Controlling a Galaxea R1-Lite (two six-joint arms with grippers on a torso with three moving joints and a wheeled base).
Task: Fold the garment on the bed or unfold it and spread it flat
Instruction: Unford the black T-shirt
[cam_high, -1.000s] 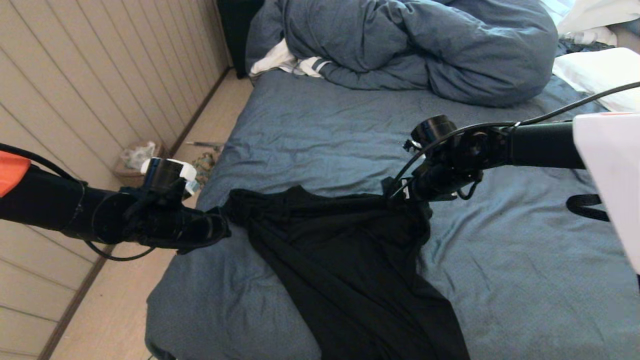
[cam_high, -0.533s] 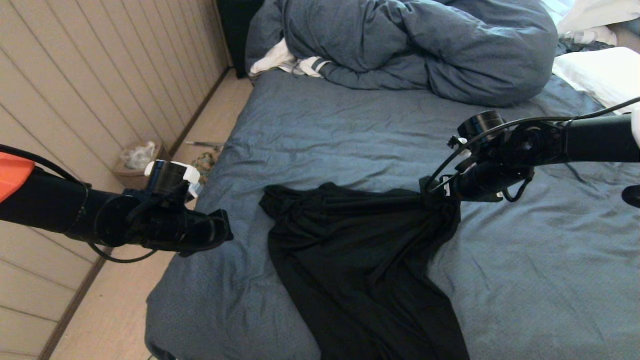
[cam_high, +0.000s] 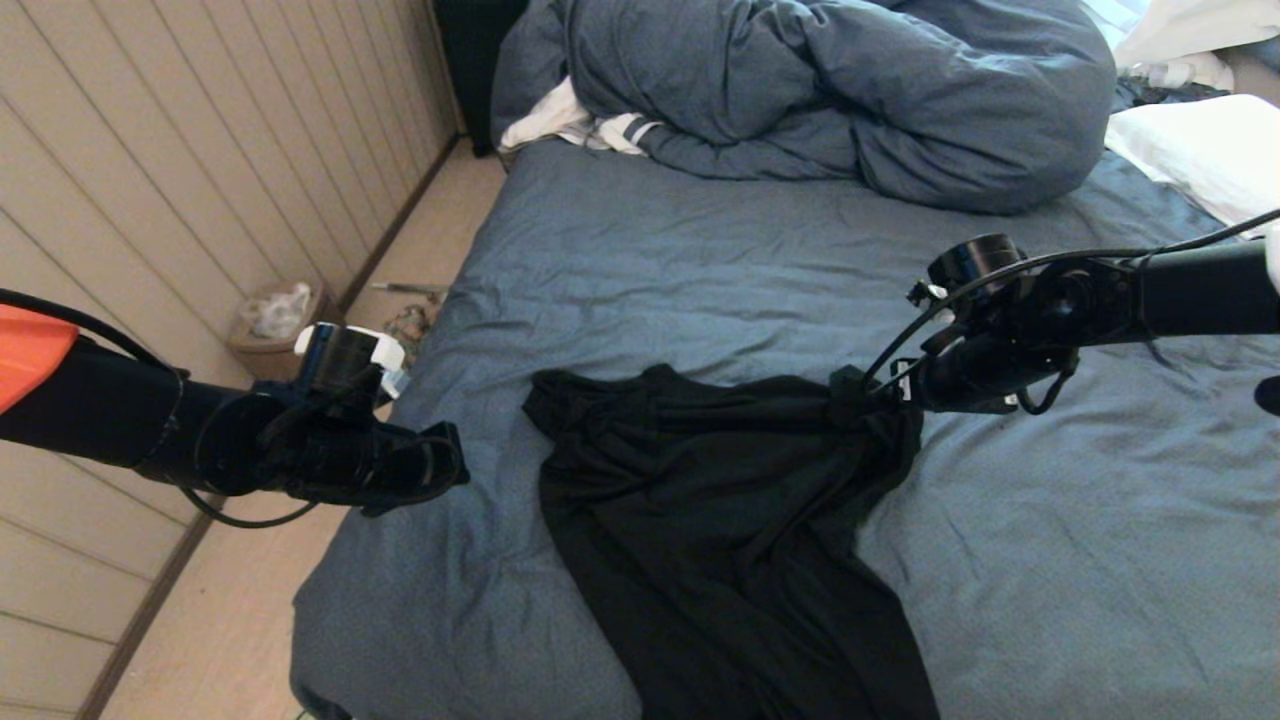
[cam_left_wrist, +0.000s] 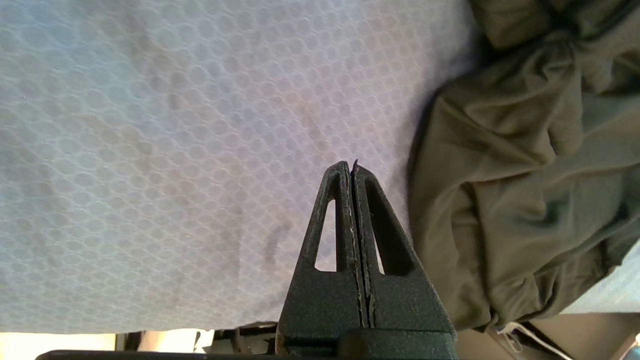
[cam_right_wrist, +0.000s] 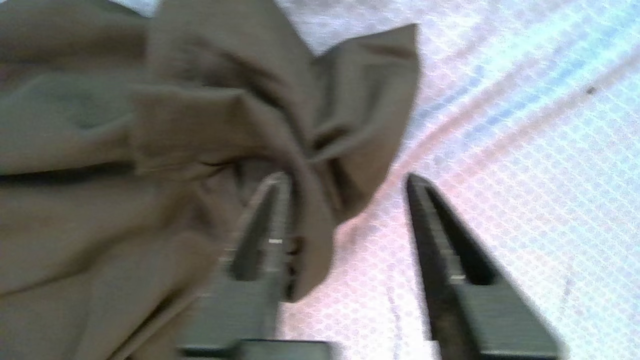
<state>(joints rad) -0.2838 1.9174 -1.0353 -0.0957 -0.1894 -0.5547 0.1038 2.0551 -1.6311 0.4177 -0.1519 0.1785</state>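
The garment (cam_high: 720, 520), a black T-shirt, lies crumpled on the bed (cam_high: 650, 260), trailing toward the near edge. My right gripper (cam_high: 850, 395) sits at the shirt's upper right corner. In the right wrist view its jaws (cam_right_wrist: 345, 176) stand open, and a bunched fold of the shirt (cam_right_wrist: 150, 150) rests against one finger, unpinched. My left gripper (cam_high: 450, 465) hovers over the sheet just left of the shirt. It is shut (cam_left_wrist: 351, 167) with nothing in it, and the shirt (cam_left_wrist: 525, 200) lies beside it, apart.
A bunched blue duvet (cam_high: 820, 90) fills the far end of the bed, with a white striped cloth (cam_high: 570, 125) at its left and a white pillow (cam_high: 1200, 150) at the right. The bed's left edge drops to the floor, where a small basket (cam_high: 270, 320) stands by the panelled wall.
The right arm dragged the shirt to the right, and the shirt's left corner came away from the left gripper onto the sheet. The right jaws have just opened off the fabric.
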